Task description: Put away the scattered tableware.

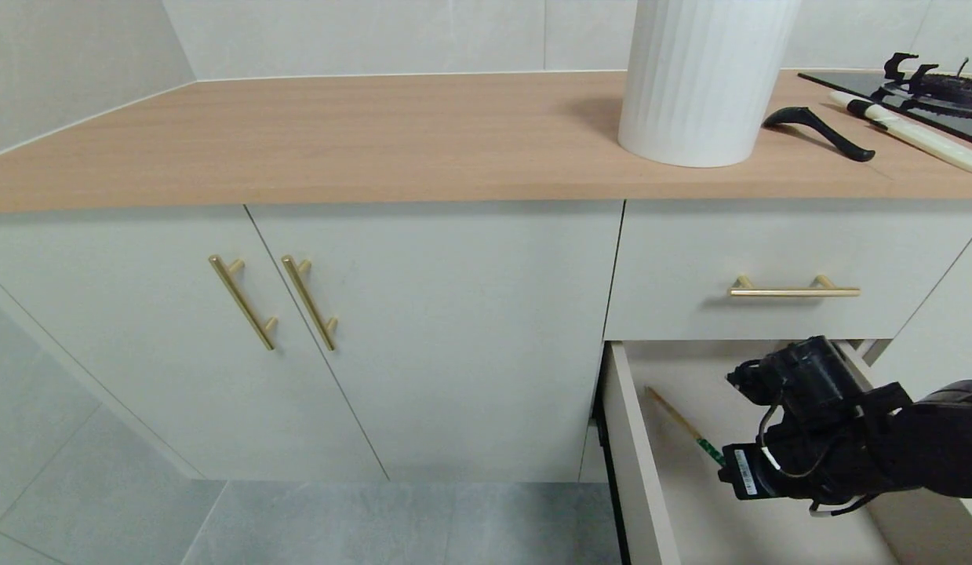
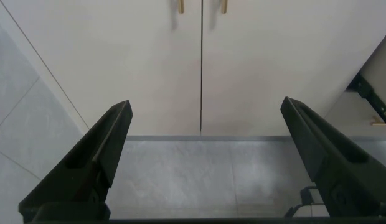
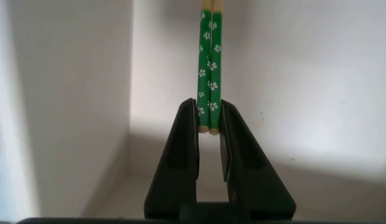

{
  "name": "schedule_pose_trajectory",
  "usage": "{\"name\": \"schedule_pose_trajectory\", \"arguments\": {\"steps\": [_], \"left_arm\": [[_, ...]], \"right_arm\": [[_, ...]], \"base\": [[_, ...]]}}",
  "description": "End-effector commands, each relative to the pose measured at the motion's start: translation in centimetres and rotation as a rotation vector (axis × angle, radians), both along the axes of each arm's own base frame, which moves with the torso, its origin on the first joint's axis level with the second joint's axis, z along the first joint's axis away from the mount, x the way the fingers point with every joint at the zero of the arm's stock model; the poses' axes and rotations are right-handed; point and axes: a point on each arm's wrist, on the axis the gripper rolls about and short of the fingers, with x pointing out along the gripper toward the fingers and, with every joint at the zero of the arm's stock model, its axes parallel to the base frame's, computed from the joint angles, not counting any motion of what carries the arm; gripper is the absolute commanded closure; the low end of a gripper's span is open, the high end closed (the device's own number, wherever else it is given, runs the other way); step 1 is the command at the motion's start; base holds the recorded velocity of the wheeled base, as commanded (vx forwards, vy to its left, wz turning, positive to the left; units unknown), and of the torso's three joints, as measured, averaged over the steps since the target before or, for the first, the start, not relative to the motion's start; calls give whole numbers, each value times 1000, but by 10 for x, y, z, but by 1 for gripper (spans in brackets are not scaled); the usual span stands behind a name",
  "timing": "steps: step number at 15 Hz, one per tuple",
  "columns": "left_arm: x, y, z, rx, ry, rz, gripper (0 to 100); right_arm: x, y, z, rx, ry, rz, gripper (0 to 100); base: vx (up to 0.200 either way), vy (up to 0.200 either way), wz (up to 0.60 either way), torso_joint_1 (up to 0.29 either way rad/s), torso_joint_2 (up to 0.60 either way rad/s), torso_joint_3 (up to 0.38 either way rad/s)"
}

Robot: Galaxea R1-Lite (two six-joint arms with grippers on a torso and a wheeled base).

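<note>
My right gripper (image 3: 209, 124) is shut on the green, flower-printed end of a pair of chopsticks (image 3: 209, 74). In the head view the chopsticks (image 1: 682, 425) slant inside the open drawer (image 1: 627, 439) at the lower right, their wooden tips toward the drawer's left wall, with my right gripper (image 1: 725, 463) low over the drawer floor. My left gripper (image 2: 202, 155) is open with nothing between its fingers, hanging above the grey floor in front of the cabinet doors.
On the wooden counter (image 1: 336, 133) stand a white ribbed container (image 1: 701, 78), a black-handled utensil (image 1: 819, 132) and a white knife (image 1: 909, 132) beside a stove (image 1: 925, 90). A shut drawer with a brass handle (image 1: 793, 290) sits above the open one.
</note>
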Motion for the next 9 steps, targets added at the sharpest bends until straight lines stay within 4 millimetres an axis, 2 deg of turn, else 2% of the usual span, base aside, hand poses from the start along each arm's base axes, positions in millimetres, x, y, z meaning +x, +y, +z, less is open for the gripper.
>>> {"name": "schedule_pose_trajectory", "arguments": {"steps": [1, 3, 6, 9], "left_arm": [[0, 0, 0, 0, 0, 1, 0], [0, 0, 0, 0, 0, 1, 0], [0, 0, 0, 0, 0, 1, 0], [0, 0, 0, 0, 0, 1, 0]], "right_arm": [[3, 4, -22, -20, 63, 2, 100], [5, 15, -41, -22, 98, 1, 100], [9, 18, -66, -56, 86, -17, 100], [14, 20, -82, -75, 48, -38, 100]], "base": [[0, 0, 0, 0, 0, 0], [0, 0, 0, 0, 0, 0], [0, 0, 0, 0, 0, 0], [0, 0, 0, 0, 0, 0]]}}
